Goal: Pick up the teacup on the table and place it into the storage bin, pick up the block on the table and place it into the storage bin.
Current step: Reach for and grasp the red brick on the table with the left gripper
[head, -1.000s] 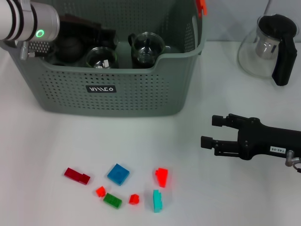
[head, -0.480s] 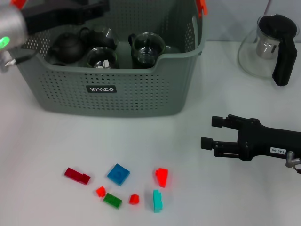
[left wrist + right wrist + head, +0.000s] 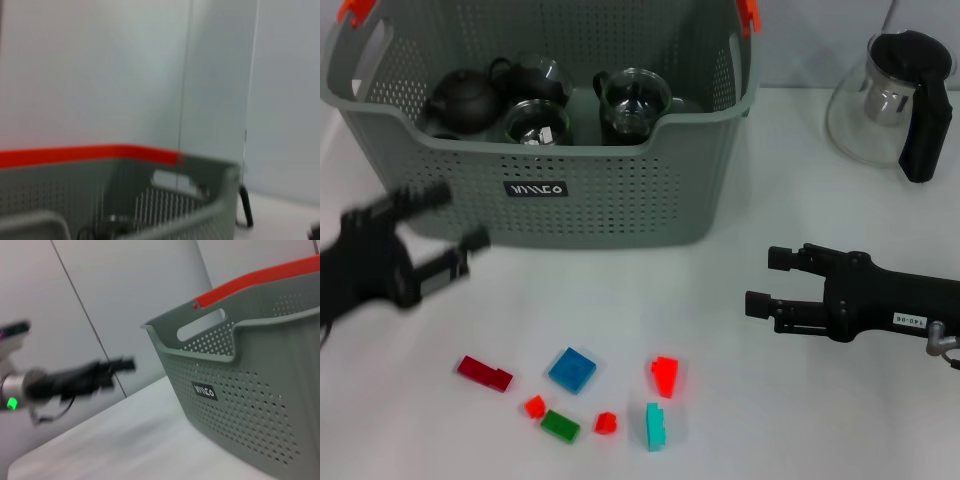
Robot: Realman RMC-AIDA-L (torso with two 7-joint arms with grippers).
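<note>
The grey storage bin [image 3: 620, 200] stands at the back left of the table, and its wall also shows in the left wrist view [image 3: 200, 220] and the right wrist view [image 3: 260, 405]. Inside it are glass teacups [image 3: 632, 98] and a black teapot [image 3: 462, 97]. Several small blocks lie on the table in front: a blue block [image 3: 571, 369], a dark red one [image 3: 485, 373], a red one [image 3: 664, 375], a teal one [image 3: 655, 425] and a green one [image 3: 559, 426]. My left gripper [image 3: 460, 216] is open, empty and motion-blurred, in front of the bin's left end. My right gripper [image 3: 763, 280] hangs open and empty, right of the blocks.
A glass teapot with a black handle [image 3: 895, 100] stands at the back right. An orange-red handle lies along the bin's rim. Two small red pieces [image 3: 533, 406] lie among the blocks. My left arm [image 3: 75, 382] shows blurred in the right wrist view.
My left arm has swung from above the bin's back left corner out over the table in front of the bin's left end. The right arm has stayed put.
</note>
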